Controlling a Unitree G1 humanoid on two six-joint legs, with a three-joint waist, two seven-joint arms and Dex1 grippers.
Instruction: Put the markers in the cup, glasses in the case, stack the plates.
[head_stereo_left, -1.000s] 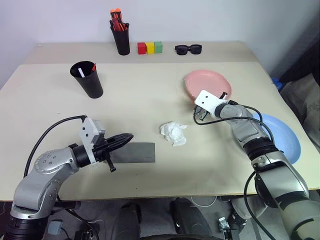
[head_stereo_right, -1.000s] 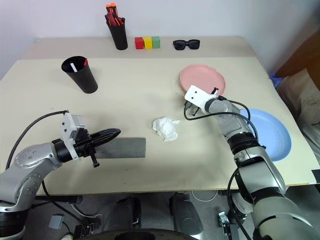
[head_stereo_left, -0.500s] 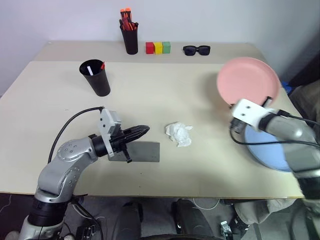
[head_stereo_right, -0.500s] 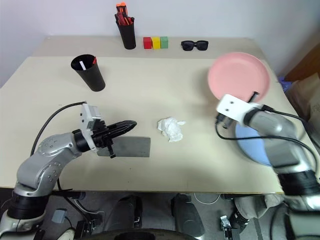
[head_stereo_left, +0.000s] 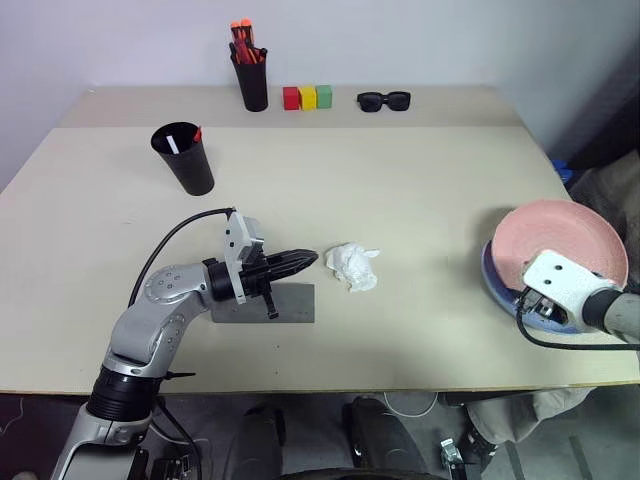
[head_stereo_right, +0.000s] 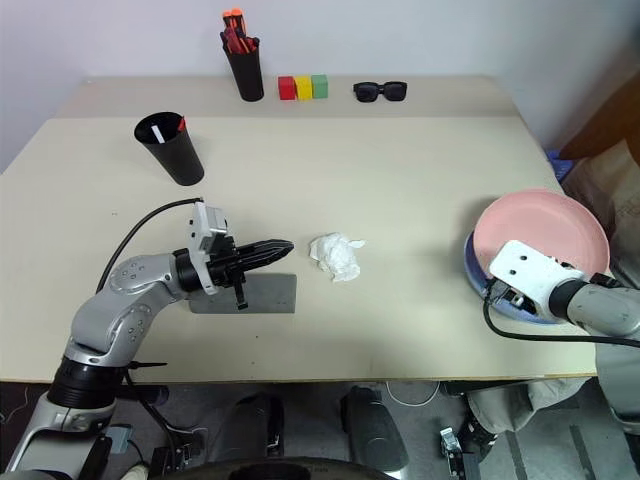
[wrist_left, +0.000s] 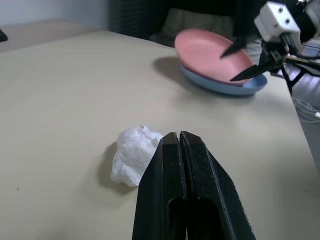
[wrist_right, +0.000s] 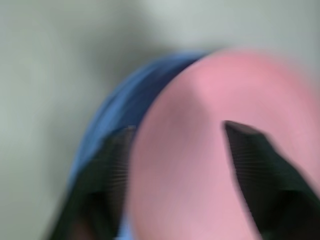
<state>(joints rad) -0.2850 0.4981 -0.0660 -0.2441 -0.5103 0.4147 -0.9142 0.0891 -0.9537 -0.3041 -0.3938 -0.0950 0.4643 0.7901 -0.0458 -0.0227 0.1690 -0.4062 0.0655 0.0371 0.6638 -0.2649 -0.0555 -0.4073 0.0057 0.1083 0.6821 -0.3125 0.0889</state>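
The pink plate lies on the blue plate at the desk's three o'clock edge, right hand spread over it; stiff, slippery, best pinched at the rim. Left hand closed, empty

Two plates here, one pink plate lying on one blue plate at the right edge of the frame. Two black cups: one tapered cup at upper left with two markers poking out, and one straight holder at top centre, its bunch of orange-topped markers too tight to count. Three small blocks beside it: red, yellow, green. One pair of sunglasses. One crumpled tissue mid-frame. One grey case at lower left.
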